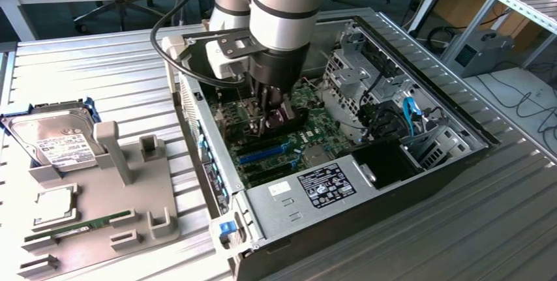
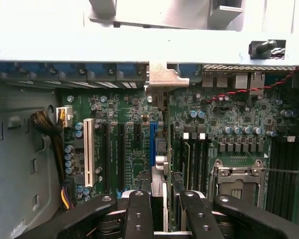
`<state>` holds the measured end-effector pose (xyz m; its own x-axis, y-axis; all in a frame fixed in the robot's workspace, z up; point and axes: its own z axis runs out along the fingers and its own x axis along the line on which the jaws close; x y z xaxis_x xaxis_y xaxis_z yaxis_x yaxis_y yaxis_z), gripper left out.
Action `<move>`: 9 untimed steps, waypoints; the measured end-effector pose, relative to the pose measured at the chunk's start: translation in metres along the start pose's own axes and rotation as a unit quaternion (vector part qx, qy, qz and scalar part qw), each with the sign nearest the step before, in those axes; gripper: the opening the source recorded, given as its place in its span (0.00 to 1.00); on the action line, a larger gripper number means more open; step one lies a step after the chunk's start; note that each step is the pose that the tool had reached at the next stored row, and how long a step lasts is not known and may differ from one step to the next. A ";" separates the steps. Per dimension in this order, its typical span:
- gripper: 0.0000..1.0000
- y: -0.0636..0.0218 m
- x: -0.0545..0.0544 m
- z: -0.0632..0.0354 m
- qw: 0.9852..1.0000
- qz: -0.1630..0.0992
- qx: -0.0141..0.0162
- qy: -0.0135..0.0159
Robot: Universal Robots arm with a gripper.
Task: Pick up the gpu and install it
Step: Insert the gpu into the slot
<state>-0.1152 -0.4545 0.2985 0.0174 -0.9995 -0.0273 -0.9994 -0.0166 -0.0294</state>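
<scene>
The gpu (image 2: pixel 160 164) appears edge-on in the wrist view, a thin card standing upright between the two black fingers (image 2: pixel 138 214). Its silver end bracket (image 2: pixel 162 77) reaches the case's rear wall. My gripper (image 2: pixel 164 216) is shut on the gpu. The card hangs right over the blue slot (image 2: pixel 152 142) of the green motherboard (image 2: pixel 124 164); whether it touches the slot I cannot tell. In the exterior view my gripper (image 1: pixel 271 117) is lowered inside the open computer case (image 1: pixel 435 115), with the dark gpu (image 1: pixel 284 123) just above the blue slots (image 1: pixel 261 154).
A grey fixture (image 1: pixel 104 222) at the exterior view's left holds a hard drive (image 1: pixel 57 141), a CPU chip (image 1: pixel 54 206) and a RAM stick (image 1: pixel 83 225). Inside the case are the power supply (image 1: pixel 322 186), drive cage (image 1: pixel 353 66), white slot (image 2: pixel 88 152) and CPU socket (image 2: pixel 237 174).
</scene>
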 end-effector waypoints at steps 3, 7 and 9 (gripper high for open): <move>0.27 0.0005 0.000 0.0022 1.000 0.000 0.000 0.000; 0.27 0.0011 0.000 0.0053 1.000 0.000 0.000 0.001; 0.27 0.0012 0.001 0.0067 1.000 0.000 0.000 0.002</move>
<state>-0.1162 -0.4549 0.2917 0.0173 -0.9996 -0.0226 -0.9994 -0.0167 -0.0293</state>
